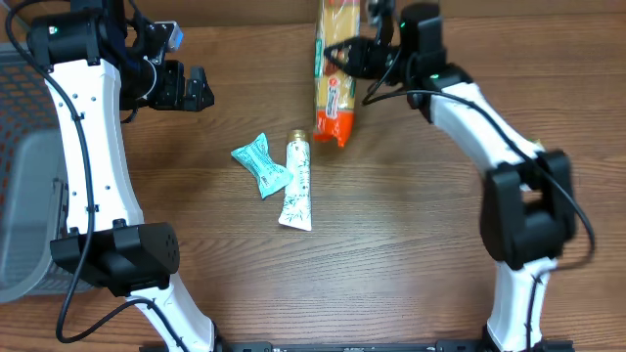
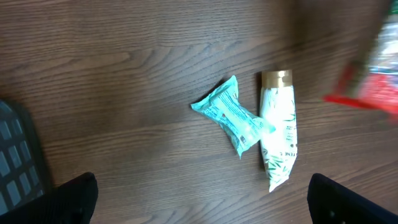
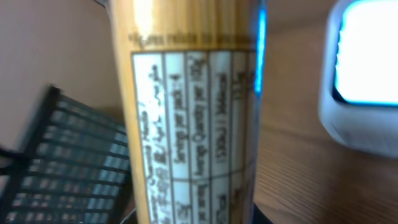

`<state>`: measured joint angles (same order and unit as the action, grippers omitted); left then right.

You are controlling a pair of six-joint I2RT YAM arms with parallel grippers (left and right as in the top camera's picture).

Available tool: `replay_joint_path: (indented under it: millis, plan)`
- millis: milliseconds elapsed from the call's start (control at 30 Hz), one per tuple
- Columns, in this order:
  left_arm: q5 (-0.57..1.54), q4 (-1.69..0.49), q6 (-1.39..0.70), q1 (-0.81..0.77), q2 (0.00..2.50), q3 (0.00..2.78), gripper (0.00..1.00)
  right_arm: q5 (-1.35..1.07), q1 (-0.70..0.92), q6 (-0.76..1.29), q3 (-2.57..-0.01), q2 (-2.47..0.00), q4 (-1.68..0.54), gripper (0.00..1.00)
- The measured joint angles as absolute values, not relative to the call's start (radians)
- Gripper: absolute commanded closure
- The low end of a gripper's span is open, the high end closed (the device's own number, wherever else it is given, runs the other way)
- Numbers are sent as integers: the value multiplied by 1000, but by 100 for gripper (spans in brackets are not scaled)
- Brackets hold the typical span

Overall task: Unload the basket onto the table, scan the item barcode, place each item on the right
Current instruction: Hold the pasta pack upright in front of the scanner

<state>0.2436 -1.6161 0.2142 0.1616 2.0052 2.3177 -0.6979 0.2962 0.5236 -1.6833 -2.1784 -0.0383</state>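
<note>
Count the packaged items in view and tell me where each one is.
4. A teal pouch lies mid-table; a white tube lies just to its right; a long pasta pack is held in the right claw, farther back. A green and yellow package is partly hidden under the right arm, at the right of the table.

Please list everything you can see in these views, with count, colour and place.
long packet: one, yellow with an orange-red end, far middle of the table, gripped by the right arm
small packet: one, teal, mid-table, against the tube
tube: one, white with a gold cap, mid-table, lying flat
package: one, green and yellow, right of the table, partly hidden under the right arm
box with lit screen: one, white, seen only in the right wrist view, beyond the long packet
basket: one, dark mesh, at the overhead view's left edge
table: one, brown wood, under everything
left arm: one, white and black, left side, jaws open and empty
right arm: one, white and black, right side, jaws closed on the long packet
</note>
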Motion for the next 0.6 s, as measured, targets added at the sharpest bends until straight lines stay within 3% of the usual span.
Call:
replay_joint_path:
  millis: [200,600]
  plan:
    - [244,-1616,214,162,2005,2318,0,-692,295,526,-1682,-2312,27,97]
    - [244,-1616,214,162,2005,2318,0,-605,279,566,-1682,-2311,94,97]
